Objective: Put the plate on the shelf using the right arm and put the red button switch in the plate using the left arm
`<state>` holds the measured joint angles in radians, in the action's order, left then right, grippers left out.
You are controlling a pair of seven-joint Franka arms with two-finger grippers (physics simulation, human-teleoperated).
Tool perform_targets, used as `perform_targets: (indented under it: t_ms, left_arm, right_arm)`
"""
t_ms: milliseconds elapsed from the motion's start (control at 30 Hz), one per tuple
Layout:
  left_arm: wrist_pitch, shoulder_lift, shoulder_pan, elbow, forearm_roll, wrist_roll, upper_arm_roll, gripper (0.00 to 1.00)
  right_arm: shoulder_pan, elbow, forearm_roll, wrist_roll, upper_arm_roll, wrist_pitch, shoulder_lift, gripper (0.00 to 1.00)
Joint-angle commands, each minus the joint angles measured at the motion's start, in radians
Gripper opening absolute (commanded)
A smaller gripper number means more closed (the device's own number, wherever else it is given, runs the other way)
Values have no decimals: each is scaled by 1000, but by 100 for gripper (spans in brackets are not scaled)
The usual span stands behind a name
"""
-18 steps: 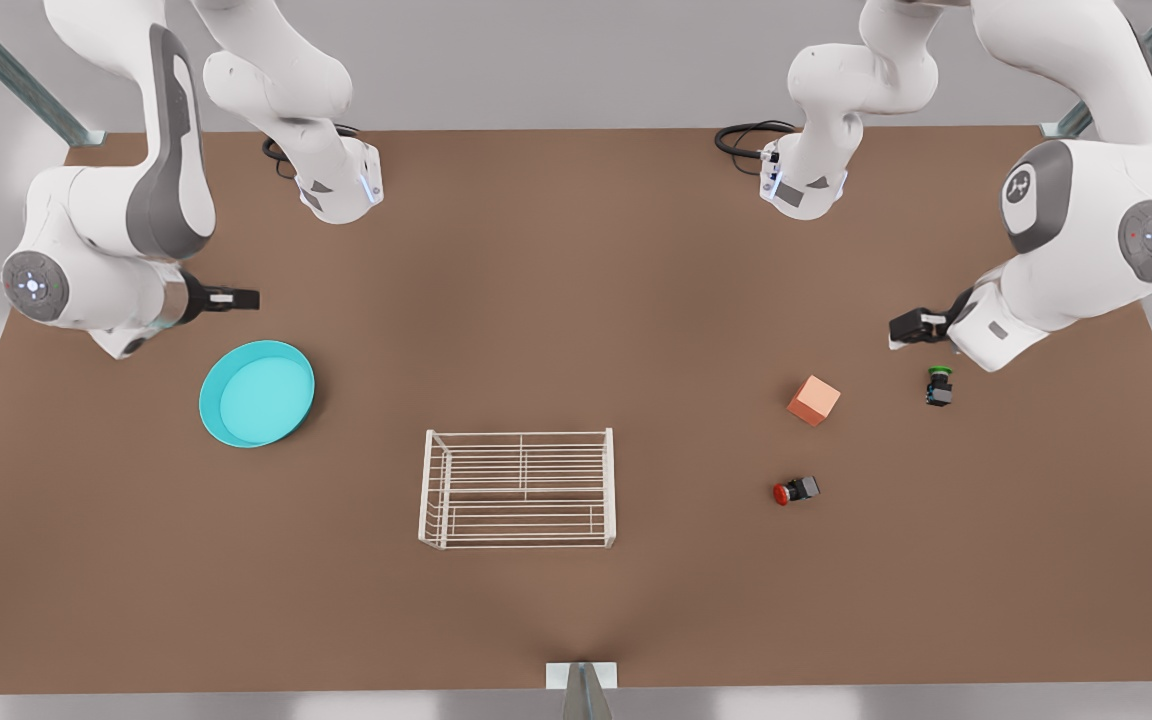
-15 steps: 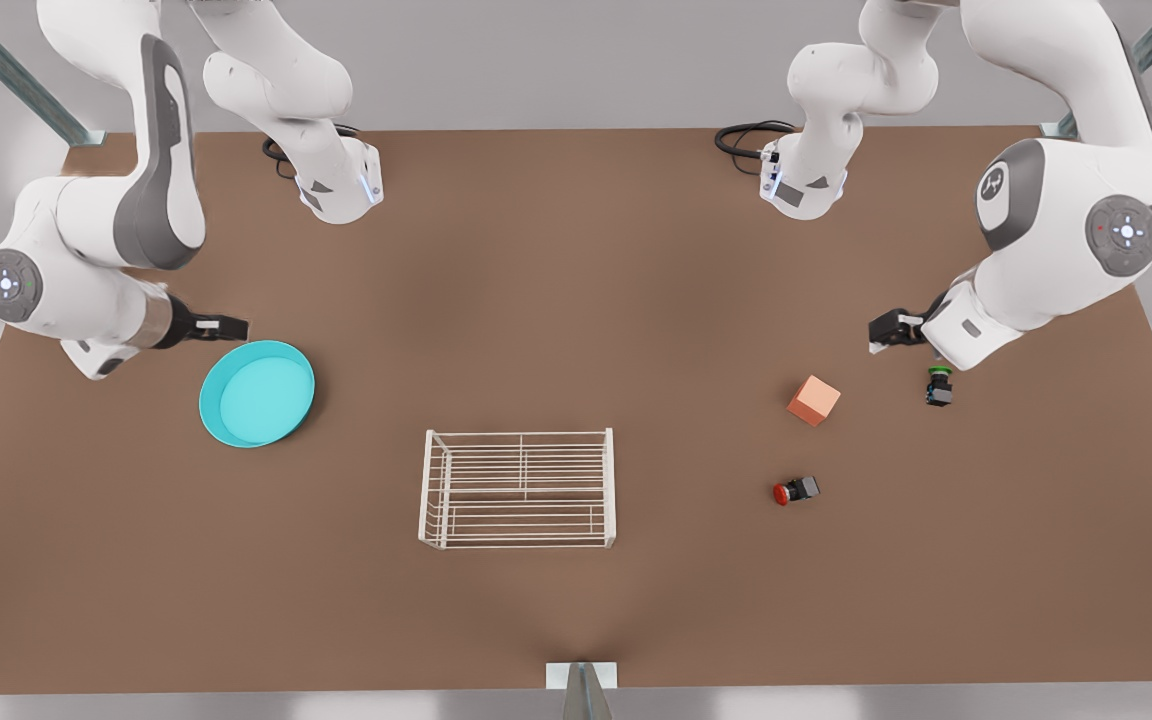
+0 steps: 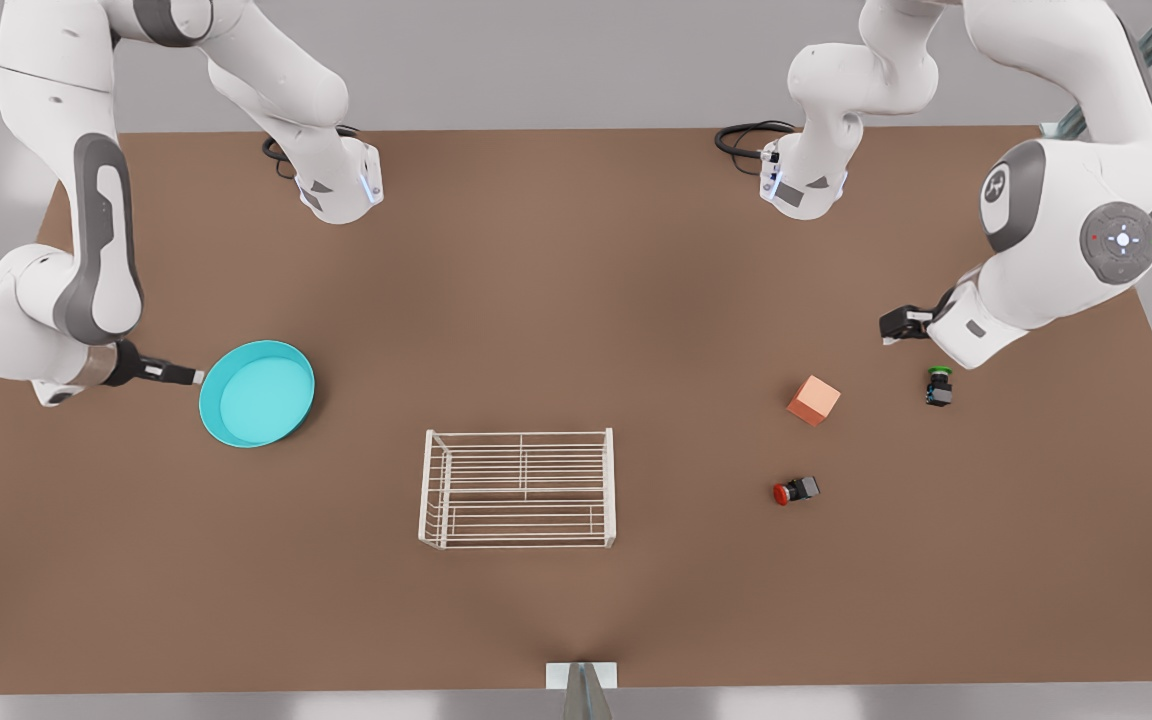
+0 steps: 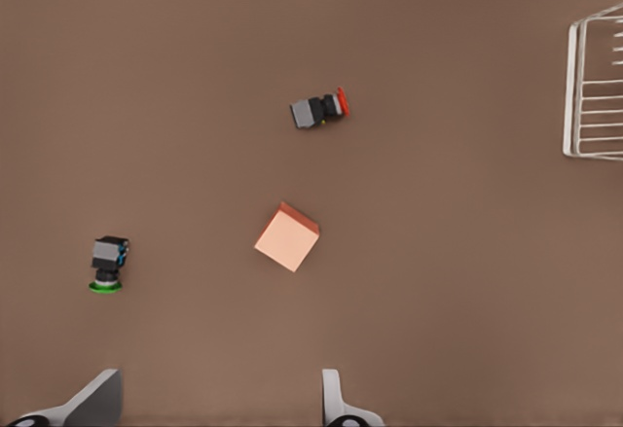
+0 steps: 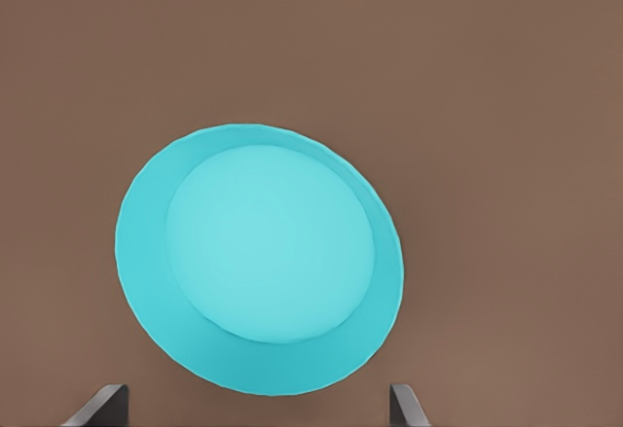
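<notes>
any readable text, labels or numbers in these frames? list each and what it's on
None: no words, brand names or numbers can be read.
The plate, shelf, red button switch, green-capped switch and orange cube carry no print.
The arm by the green-capped switch bears a small emblem, too small to read.

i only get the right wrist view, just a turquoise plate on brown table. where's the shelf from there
Observer: The shelf stands mid-table, toward the front view's right of the plate, with bare table between them.
Operator: where's my gripper against the plate
Observer: The right gripper sits low at the plate's rim on the front view's left side, fingers spread wide, nothing held.
Operator: and the red switch
Observer: The red button switch lies on its side beyond the shelf on the front view's right, near an orange cube. The left gripper hovers open above that area.
</notes>
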<state>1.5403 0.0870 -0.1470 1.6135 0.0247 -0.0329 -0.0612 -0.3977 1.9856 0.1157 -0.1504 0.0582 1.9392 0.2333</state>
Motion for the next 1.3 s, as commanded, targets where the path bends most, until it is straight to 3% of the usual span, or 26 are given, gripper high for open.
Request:
perform_targets:
  t_ms: [0, 333, 667, 800, 967, 1067, 1200, 1267]
  left_arm:
    - [-11, 0, 3, -1, -3, -45, -3, 100]
    - [20, 26, 6, -11, 0, -42, 0, 100]
    - [32, 30, 4, -14, 3, -42, 4, 100]
    - [34, 30, 6, -14, 9, -42, 4, 100]
    - [34, 30, 6, -14, 8, -42, 3, 100]
    - [34, 30, 6, -14, 8, -42, 3, 100]
    - [32, 30, 7, -14, 8, -42, 3, 100]
    - [32, 30, 7, -14, 0, -38, 1, 100]
  right_arm:
    - [-15, 1, -19, -345, 0, 122, 18, 100]
    - [-33, -7, -45, -615, 2, 437, 205, 100]
    - [-41, 58, -39, -753, 23, 477, 256, 96]
    - [-115, 84, -39, -773, 75, 474, 259, 95]
    - [-121, 87, -33, -781, 81, 454, 261, 70]
    - [-121, 88, -7, -779, 92, 440, 261, 67]
    - [-119, 87, -2, -779, 94, 432, 261, 52]
    - [-121, 87, -2, -779, 94, 432, 261, 52]
